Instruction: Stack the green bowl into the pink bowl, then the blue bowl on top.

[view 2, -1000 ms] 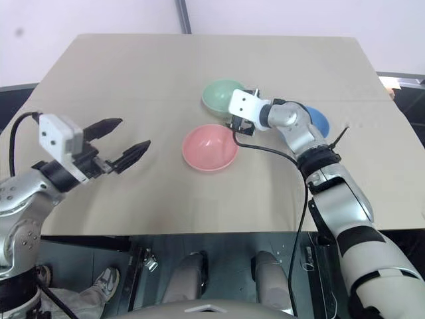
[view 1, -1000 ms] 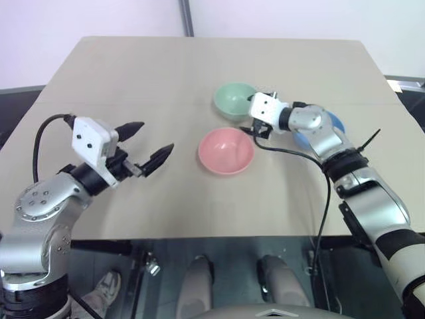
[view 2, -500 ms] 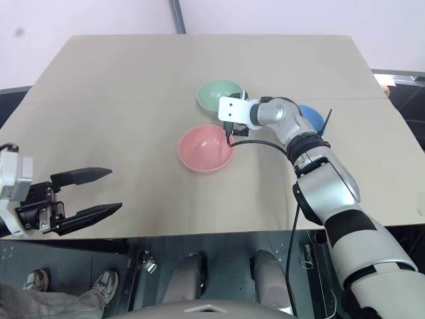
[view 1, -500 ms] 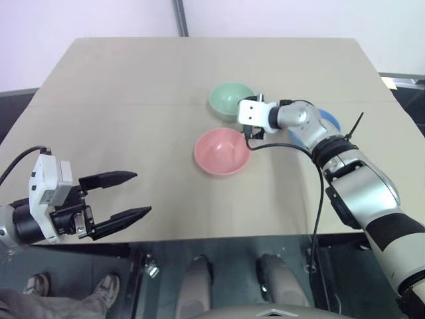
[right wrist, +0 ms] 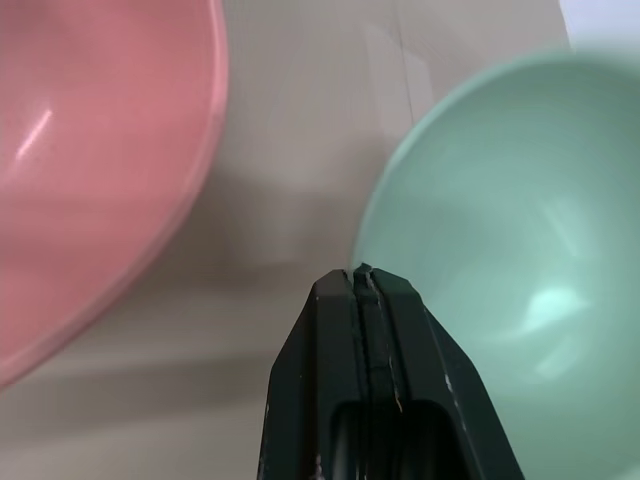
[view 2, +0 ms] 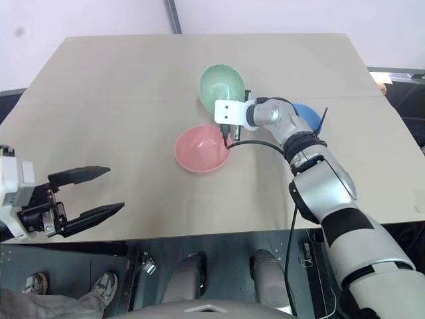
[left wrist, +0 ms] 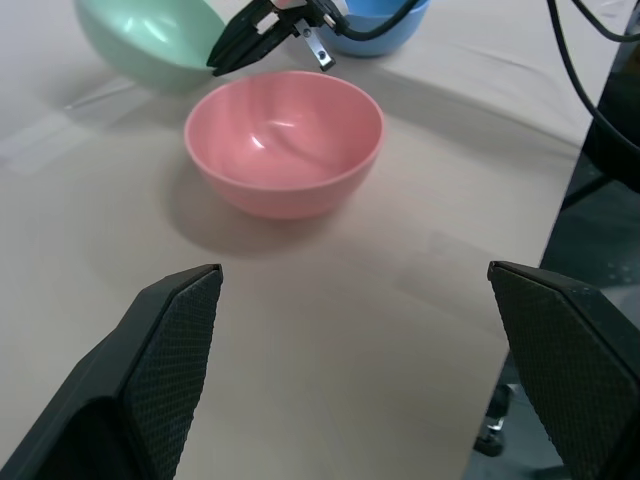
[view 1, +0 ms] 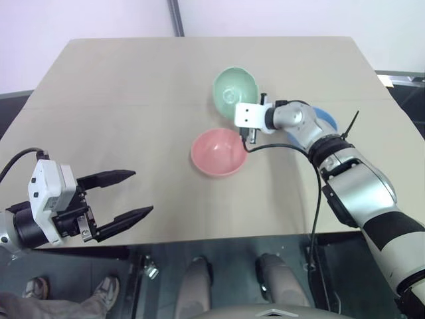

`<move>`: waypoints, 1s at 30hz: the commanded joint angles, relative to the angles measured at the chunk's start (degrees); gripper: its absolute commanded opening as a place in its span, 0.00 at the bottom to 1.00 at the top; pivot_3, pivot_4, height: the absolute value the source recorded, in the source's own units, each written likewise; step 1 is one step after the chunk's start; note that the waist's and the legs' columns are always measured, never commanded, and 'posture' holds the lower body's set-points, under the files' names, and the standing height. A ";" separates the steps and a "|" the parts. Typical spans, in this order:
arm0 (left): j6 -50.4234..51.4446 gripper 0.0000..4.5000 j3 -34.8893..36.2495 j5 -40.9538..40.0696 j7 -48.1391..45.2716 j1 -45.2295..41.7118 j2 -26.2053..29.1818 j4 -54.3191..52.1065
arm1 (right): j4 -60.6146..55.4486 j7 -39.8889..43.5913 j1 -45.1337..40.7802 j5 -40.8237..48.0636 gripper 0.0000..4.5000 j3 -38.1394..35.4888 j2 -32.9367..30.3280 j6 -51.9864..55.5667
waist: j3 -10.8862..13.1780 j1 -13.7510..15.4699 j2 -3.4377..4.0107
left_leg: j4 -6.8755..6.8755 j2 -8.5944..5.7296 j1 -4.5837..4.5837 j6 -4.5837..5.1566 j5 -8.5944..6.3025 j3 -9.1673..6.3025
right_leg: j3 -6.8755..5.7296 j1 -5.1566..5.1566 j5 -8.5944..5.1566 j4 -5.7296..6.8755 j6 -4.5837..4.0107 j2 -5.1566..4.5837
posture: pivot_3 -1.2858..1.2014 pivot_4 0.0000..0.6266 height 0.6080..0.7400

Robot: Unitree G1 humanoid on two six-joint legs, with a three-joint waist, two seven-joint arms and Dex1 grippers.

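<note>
While the green bowl (view 1: 235, 88) is tipped up on its edge, with its hollow turned toward the camera, its near rim is pinched by the right hand (right wrist: 365, 275). That hand's two black fingers (right wrist: 385, 350) are pressed flat together in the right wrist view, with the thin wall of the bowl seemingly caught at their tips, though the exact point of contact cannot be made out. In the left wrist view the same fingers are seen as a closed dark point touching the green bowl beside the pink one.

The left hand (view 1: 113, 197) is held released, its two fingers spread wide apart with nothing between them. It is kept low over the near left edge of the table (view 1: 119, 100), well apart from all three bowls.

The pink bowl (view 1: 219, 152) is stood upright on the table, just in front of the green bowl and beside the right hand's cable; nothing is held in it. The blue bowl (view 2: 307, 114) is set on the table behind the right forearm, by which it is largely covered, so its inside cannot be judged. The green bowl's hollow is also seen to be bare. No bowl is nested in another.
</note>
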 commanded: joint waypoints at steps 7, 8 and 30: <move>-3.52 1.00 -6.73 1.72 -0.14 -7.74 1.84 4.55 | -6.16 1.93 -2.37 2.63 0.01 -3.48 -3.92 -1.97 | 0.01 -0.02 0.02 | 0.00 0.00 -0.02 0.00 0.00 0.01 | 0.01 -0.03 0.00 0.01 0.00 0.00 | 0.52 0.24 1.00; -3.82 1.00 -7.70 2.00 -0.59 -8.70 2.21 5.56 | -8.97 5.37 -1.96 5.12 0.01 -4.97 -4.46 -0.98 | 0.02 -0.03 0.03 | -0.01 0.00 -0.03 0.00 0.00 0.01 | 0.01 -0.03 0.00 0.01 0.00 0.01 | 0.52 0.24 1.00; -12.97 1.00 -24.81 10.06 -8.34 -28.76 3.34 25.39 | -88.78 23.56 27.41 28.24 0.95 -9.54 -17.47 56.41 | 0.06 1.87 0.09 | 0.12 0.03 -0.11 0.00 0.00 0.00 | -0.04 -0.09 -0.06 0.05 -0.04 0.03 | 0.52 0.24 1.00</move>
